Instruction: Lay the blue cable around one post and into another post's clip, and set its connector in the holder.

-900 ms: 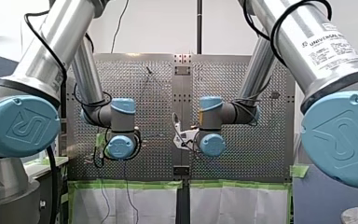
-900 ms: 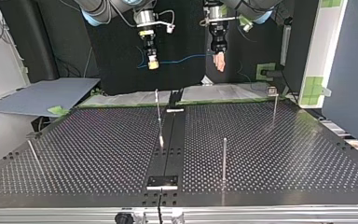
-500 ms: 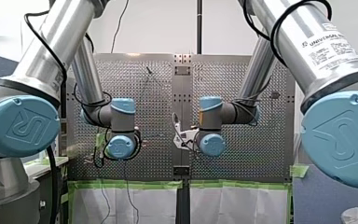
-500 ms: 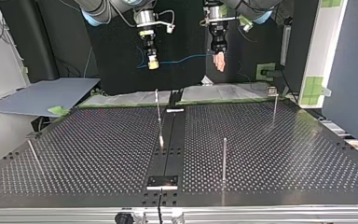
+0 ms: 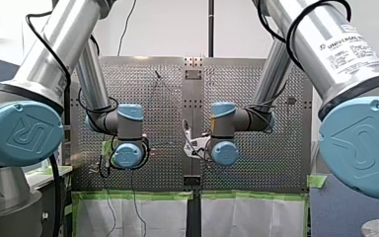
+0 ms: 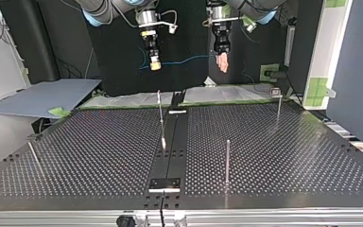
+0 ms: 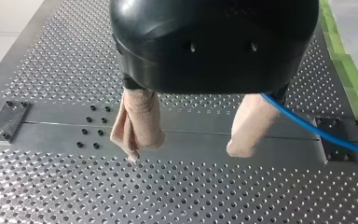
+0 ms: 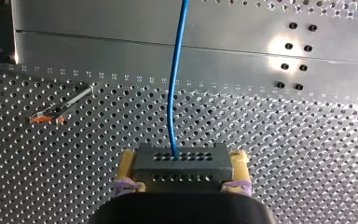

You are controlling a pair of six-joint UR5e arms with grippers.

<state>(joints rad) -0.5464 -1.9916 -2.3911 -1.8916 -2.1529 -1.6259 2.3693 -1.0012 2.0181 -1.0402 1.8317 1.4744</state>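
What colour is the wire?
Blue. The cable shows best in the right wrist view.

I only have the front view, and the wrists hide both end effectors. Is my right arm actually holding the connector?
Observer: Yes. The right wrist view shows my right end effector clamped, yellow pads on the dark grey perforated rectangular connector.
Operator: And my left one?
Observer: The left wrist view shows my left end effector open; the thin blue cable runs past the outside of one beige-padded finger, nothing between them.
Operator: Any post wrapped?
Observer: No. The top view shows the cable hanging in air between the end effectors, touching none of the slim upright metal posts.
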